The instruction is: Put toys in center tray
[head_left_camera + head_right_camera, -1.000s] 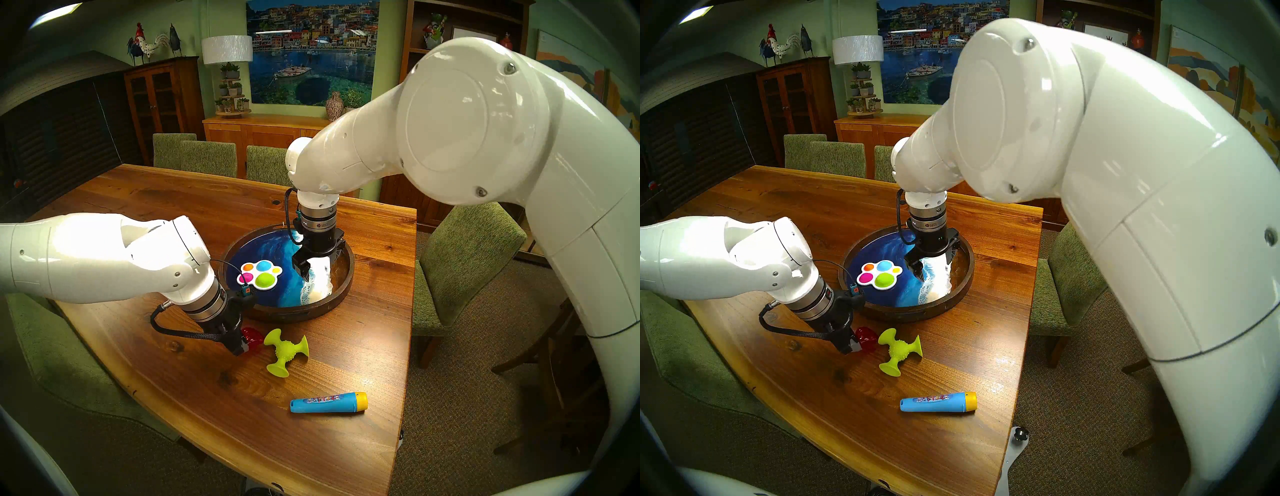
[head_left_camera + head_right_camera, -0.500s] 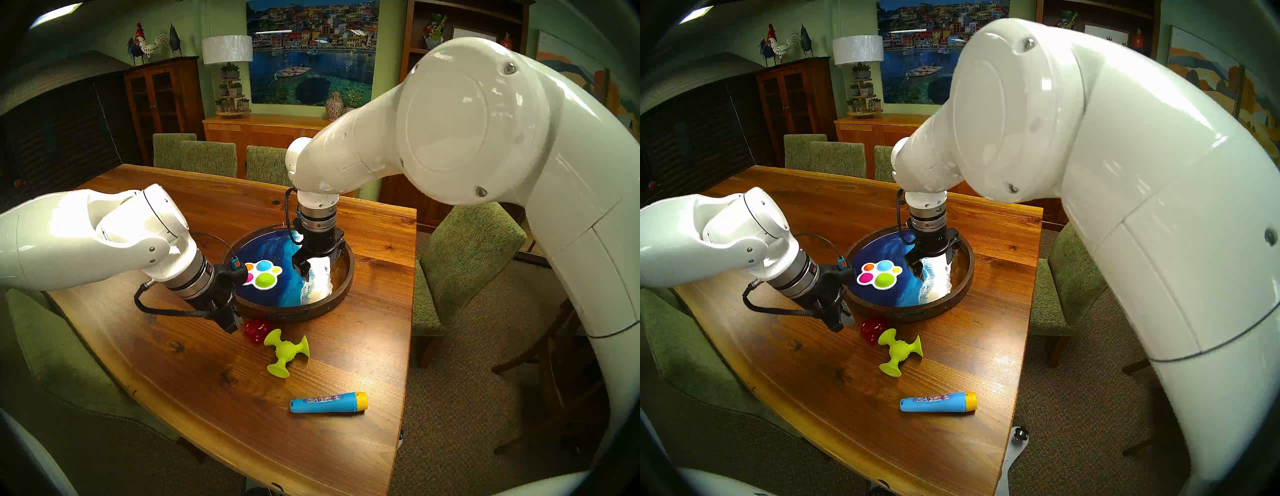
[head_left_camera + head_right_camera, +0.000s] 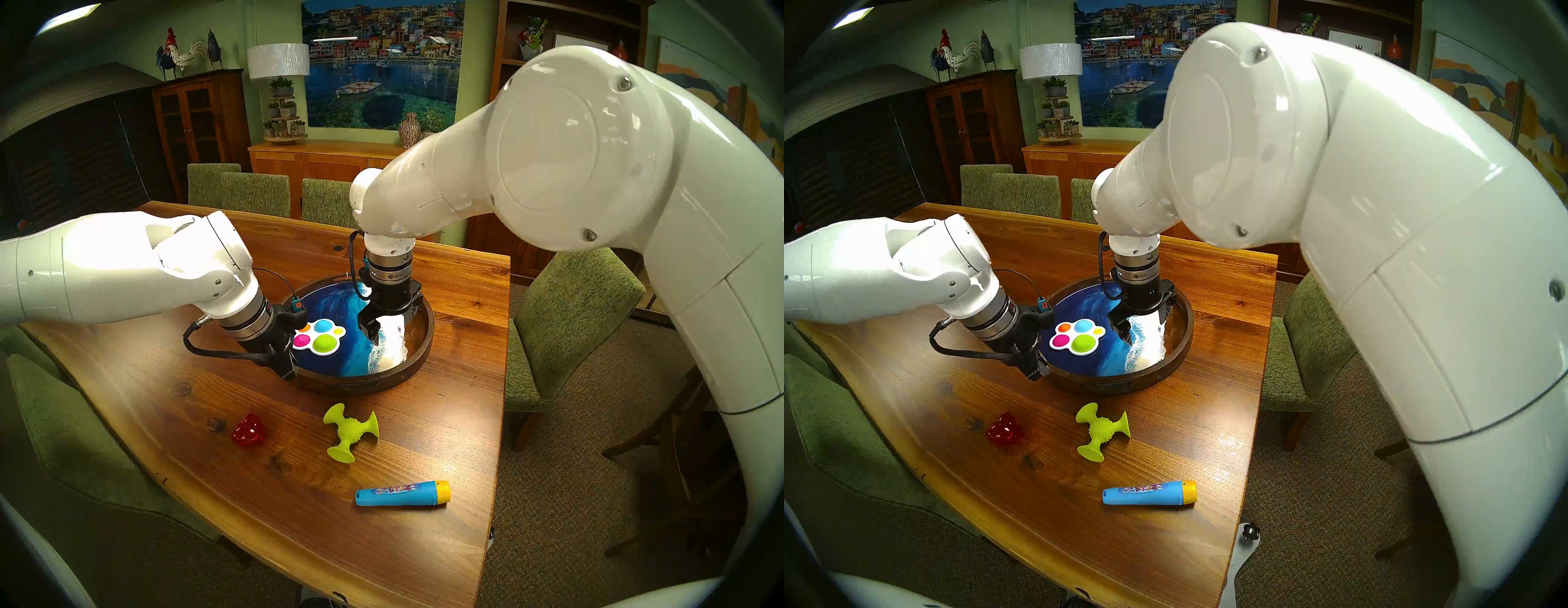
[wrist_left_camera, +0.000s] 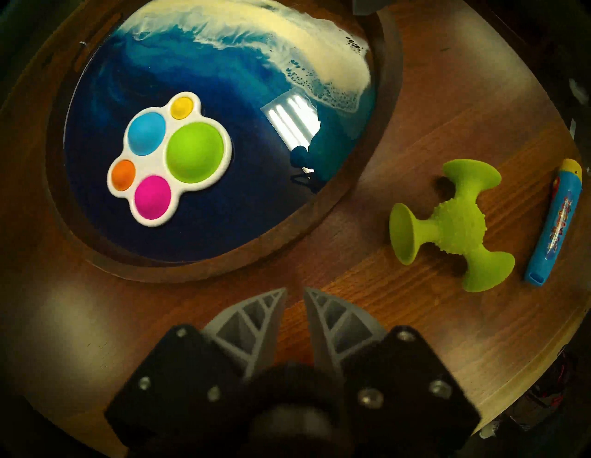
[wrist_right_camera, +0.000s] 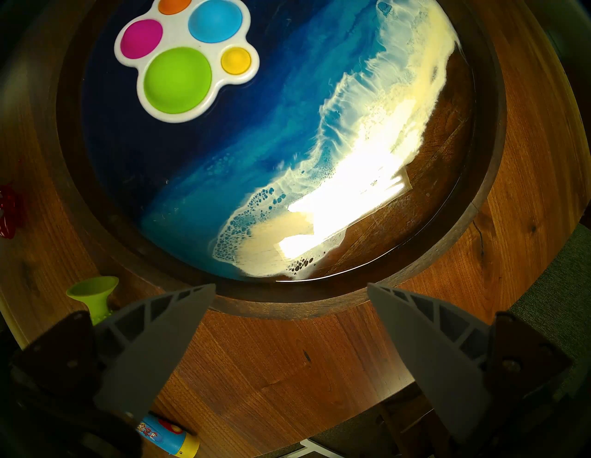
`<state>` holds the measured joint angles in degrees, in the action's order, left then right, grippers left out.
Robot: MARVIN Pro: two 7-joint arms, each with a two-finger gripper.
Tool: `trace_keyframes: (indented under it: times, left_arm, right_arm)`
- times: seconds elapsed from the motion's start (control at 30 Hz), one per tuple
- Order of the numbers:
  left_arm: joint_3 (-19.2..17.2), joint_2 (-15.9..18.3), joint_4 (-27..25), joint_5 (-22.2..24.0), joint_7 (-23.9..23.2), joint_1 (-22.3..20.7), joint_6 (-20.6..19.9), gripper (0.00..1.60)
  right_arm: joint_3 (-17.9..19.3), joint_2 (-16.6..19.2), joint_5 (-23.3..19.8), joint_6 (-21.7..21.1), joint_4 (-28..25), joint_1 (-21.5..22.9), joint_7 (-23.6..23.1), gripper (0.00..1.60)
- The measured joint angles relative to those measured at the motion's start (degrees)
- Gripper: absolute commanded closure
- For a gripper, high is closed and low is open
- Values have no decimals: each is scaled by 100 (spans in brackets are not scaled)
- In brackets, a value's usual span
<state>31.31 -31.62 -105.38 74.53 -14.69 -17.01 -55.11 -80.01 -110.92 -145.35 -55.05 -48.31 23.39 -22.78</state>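
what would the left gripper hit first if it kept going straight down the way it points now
Probably the bare wooden table just outside the tray's rim. The left gripper holds nothing, and depth is hard to judge.

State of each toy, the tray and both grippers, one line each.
tray: holds only the paw pad
paw pad: flat in the tray
red piece: on table, outside tray
green suction toy: on table, outside tray
blue tube: on its side on table
left gripper: narrow gap, empty
right gripper: wide open, empty
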Motion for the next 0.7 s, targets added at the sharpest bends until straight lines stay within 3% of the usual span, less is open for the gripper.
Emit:
trace_keyframes:
  times: [0.23, 0.43, 0.7]
  left_arm:
    - [71, -39, -94, -84, -156, -11, 0, 78]
    - [211, 221, -458, -221, -298, -153, 1, 81]
    - [997, 884, -1098, -478, -465, -577, 1, 80]
  right_arm:
    - [0, 0, 0, 0, 0, 0, -1, 0]
    - [0, 0, 1, 0, 0, 0, -1, 0]
    - [1, 0, 1, 0, 0, -1, 0, 0]
